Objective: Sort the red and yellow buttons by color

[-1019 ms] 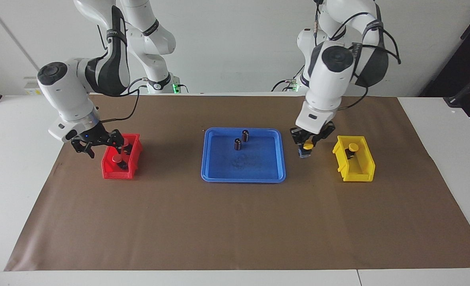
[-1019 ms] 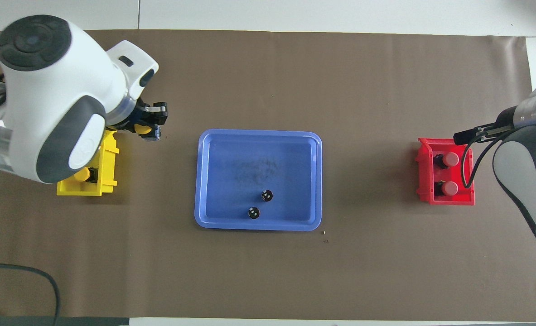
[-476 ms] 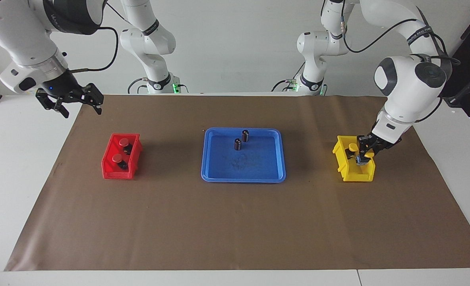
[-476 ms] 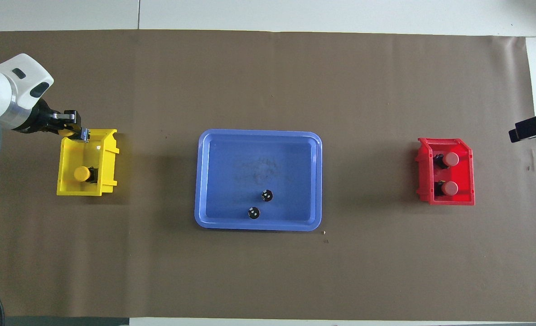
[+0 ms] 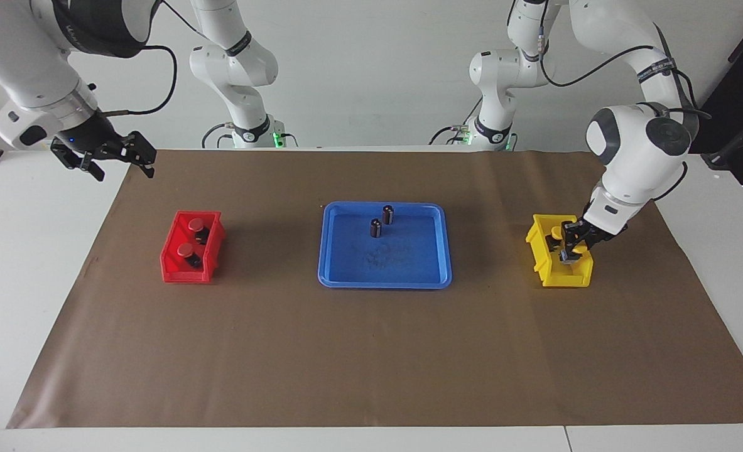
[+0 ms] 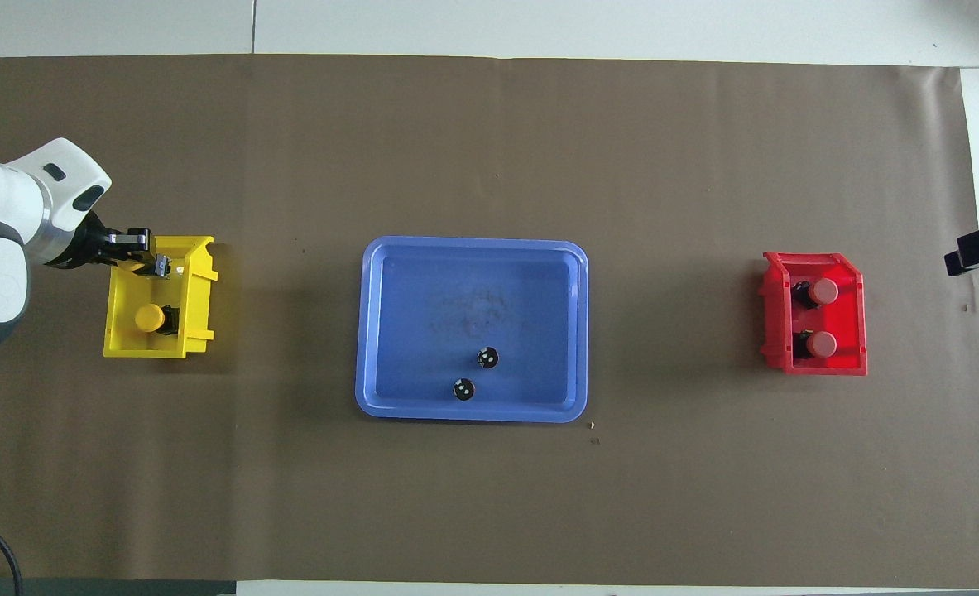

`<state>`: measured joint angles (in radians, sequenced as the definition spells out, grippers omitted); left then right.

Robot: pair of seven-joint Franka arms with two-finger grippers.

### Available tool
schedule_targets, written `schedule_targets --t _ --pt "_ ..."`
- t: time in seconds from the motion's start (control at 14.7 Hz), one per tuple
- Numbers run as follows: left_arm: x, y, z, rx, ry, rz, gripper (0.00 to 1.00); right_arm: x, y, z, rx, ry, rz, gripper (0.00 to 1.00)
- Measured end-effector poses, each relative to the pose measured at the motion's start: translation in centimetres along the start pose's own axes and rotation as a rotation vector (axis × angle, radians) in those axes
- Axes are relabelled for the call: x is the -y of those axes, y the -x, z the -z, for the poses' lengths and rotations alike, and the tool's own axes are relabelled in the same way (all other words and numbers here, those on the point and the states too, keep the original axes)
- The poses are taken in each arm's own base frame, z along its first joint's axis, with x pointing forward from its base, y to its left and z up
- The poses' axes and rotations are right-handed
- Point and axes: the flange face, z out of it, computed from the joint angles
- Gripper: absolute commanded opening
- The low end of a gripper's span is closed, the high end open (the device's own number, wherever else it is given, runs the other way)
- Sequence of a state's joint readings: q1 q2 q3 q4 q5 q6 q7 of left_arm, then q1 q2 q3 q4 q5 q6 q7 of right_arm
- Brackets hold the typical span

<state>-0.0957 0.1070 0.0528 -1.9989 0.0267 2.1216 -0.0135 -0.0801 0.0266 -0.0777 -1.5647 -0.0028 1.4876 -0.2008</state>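
Observation:
Two red buttons (image 5: 195, 224) (image 5: 184, 250) sit in the red bin (image 5: 183, 274) at the right arm's end, also shown from above as red buttons (image 6: 824, 290) (image 6: 821, 343). One yellow button (image 6: 149, 317) lies in the yellow bin (image 6: 154, 353) at the left arm's end. My left gripper (image 5: 569, 250) (image 6: 151, 263) is lowered into that bin, over its part farther from the robots, shut on a second yellow button that the fingers mostly hide. My right gripper (image 5: 123, 168) hangs open and empty, raised near the mat's side edge, out beyond the red bin.
A blue tray (image 5: 384, 284) sits mid-table between the bins. Two dark cylinders with black, pale-specked tops (image 5: 388, 215) (image 5: 376, 228) stand in its part nearer the robots. Brown paper covers the table.
My left gripper carried the yellow button from beside the tray over to the yellow bin and lowered it in. My right gripper rose from the red bin and drew back toward the mat's side edge.

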Motion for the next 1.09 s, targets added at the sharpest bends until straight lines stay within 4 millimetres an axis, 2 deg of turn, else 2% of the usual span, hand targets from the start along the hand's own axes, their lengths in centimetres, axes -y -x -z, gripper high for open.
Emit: schedule_targets --t 0.2,0.27,0.41,0.48,0.68,0.95,1.02,1.09 --pt "-0.1 0.7 -2.3 -0.021 0.001 -0.002 0.02 0.1 0.4 0.6 -0.024 0.004 -0.001 1.0" --pt "-0.1 0.8 -3.0 -0.021 0.001 -0.002 0.1 0.2 0.3 0.6 -0.031 0.005 0.0 1.0" --pt "-0.2 0.9 -4.5 -0.023 0.001 -0.004 0.48 0.4 0.2 0.4 -0.028 0.005 0.003 1.0" --pt "-0.2 0.7 -5.0 -0.032 0.001 -0.004 0.52 0.5 0.1 0.3 -0.028 0.005 0.005 1.0" --pt "-0.2 0.6 -5.2 -0.039 0.001 -0.005 0.52 0.8 0.0 0.3 -0.03 0.006 0.012 1.0" --pt "-0.2 0.1 -4.4 -0.051 0.001 -0.005 0.53 0.8 -0.2 0.5 -0.048 0.01 0.012 1.0" --pt "-0.1 -0.2 -3.7 -0.05 0.0 -0.004 0.59 0.8 -0.2 0.5 -0.05 0.01 0.012 1.0" --pt "-0.1 -0.6 -2.8 -0.046 0.0 -0.003 0.76 0.9 -0.2 0.5 -0.05 0.01 0.013 1.0"
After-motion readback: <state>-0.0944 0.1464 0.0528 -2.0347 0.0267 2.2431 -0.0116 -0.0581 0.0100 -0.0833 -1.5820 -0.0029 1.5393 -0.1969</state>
